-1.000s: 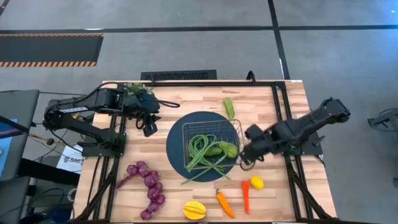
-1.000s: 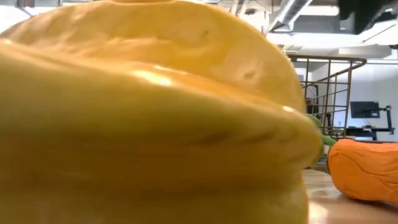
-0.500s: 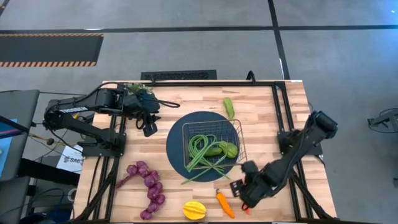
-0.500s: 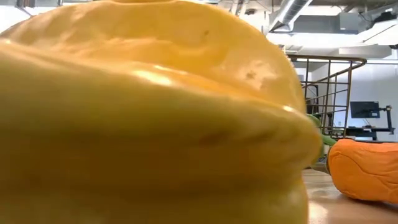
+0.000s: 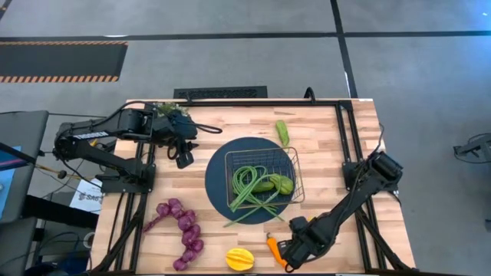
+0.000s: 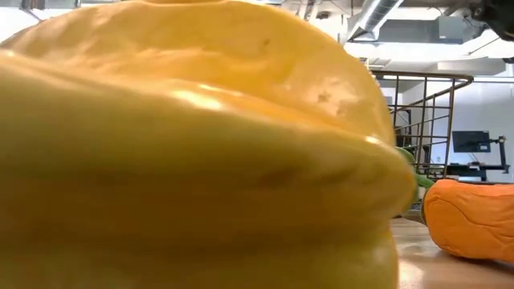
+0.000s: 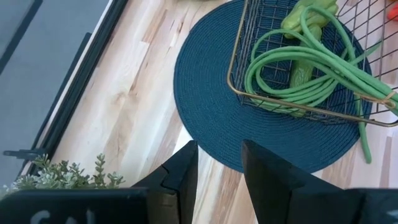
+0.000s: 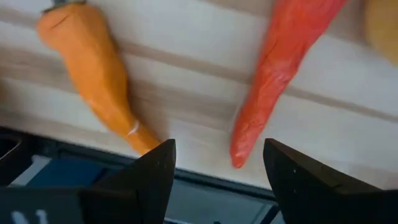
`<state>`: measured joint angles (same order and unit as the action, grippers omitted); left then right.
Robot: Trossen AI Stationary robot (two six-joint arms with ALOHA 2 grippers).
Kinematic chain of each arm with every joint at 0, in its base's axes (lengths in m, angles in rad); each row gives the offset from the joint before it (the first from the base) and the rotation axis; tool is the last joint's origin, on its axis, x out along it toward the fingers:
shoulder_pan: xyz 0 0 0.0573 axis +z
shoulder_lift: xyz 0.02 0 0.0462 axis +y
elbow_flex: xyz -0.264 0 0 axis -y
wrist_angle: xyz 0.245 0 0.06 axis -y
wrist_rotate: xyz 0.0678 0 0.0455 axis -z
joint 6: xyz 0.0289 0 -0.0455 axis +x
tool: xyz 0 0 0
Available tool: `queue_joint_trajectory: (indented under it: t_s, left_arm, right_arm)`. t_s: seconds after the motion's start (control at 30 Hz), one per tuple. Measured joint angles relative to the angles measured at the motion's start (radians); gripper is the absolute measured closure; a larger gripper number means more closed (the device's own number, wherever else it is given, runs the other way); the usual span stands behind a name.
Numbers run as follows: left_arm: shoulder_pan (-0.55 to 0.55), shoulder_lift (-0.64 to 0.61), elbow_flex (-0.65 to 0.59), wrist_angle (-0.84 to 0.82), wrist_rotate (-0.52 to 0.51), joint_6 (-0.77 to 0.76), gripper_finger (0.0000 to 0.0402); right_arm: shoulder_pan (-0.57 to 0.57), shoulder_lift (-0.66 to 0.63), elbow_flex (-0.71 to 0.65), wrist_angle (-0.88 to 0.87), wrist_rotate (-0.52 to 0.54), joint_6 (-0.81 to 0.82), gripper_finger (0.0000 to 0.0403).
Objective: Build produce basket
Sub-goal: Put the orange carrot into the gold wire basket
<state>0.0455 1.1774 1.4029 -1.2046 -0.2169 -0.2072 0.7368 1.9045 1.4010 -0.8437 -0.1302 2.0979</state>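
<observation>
The wire basket (image 5: 261, 178) sits on a round dark blue mat (image 5: 219, 184) and holds a green bean bundle (image 5: 247, 188) and a cucumber (image 5: 278, 184). My right gripper (image 8: 217, 168) hangs open, pointing down, above the tips of an orange carrot (image 8: 93, 74) and a red chili (image 8: 280, 68) by the table's near edge; in the high view it (image 5: 285, 253) covers the chili. My left gripper (image 7: 217, 168) stands open and empty, raised at the mat's far left (image 5: 184, 159). A yellow ribbed fruit (image 5: 239, 259), a purple onion string (image 5: 182, 226) and a second cucumber (image 5: 282, 132) lie on the table.
The yellow ribbed fruit (image 6: 185, 144) fills most of the low view, with the carrot (image 6: 470, 217) to its right. A small potted plant (image 5: 165, 109) stands at the far left. A dark frame rail (image 8: 205, 180) runs along the table's near edge under my right gripper.
My right gripper has swung from beside the basket's right side toward the table's near edge and a little left, sinking, tipping further down and rolling about its own line. It now hangs over the carrot and chili, and hides the chili and lemon in the high view.
</observation>
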Motion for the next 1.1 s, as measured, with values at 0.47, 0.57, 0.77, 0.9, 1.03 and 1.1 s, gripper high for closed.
queue_joint_trajectory:
  t_s: [0.47,0.57,0.77,0.9,1.03,1.1]
  left_arm:
    - [0.000,0.000,0.000,-0.001,0.000,-0.004,0.0290]
    - [0.000,0.000,0.000,-0.001,0.000,-0.005,0.0290]
    - [0.000,0.000,0.000,-0.001,0.000,-0.006,0.0290]
    - [0.000,0.000,0.000,-0.002,0.000,-0.007,0.0290]
    - [0.000,0.000,0.000,-0.002,0.000,-0.007,0.0290]
    - [0.000,0.000,0.000,-0.001,0.000,-0.007,0.0290]
  right_arm:
    - [0.009,0.045,0.002,-0.086,0.053,-0.006,0.0143]
    - [0.007,0.072,-0.002,-0.088,0.057,0.000,0.0143]
    - [0.008,0.130,0.000,-0.048,0.054,0.000,0.0143]
    - [0.008,0.143,0.002,-0.025,0.048,-0.002,0.0160]
    - [0.000,0.140,0.000,-0.025,0.046,-0.004,0.0228]
    - [-0.001,0.134,-0.001,-0.030,0.044,-0.008,0.0284]
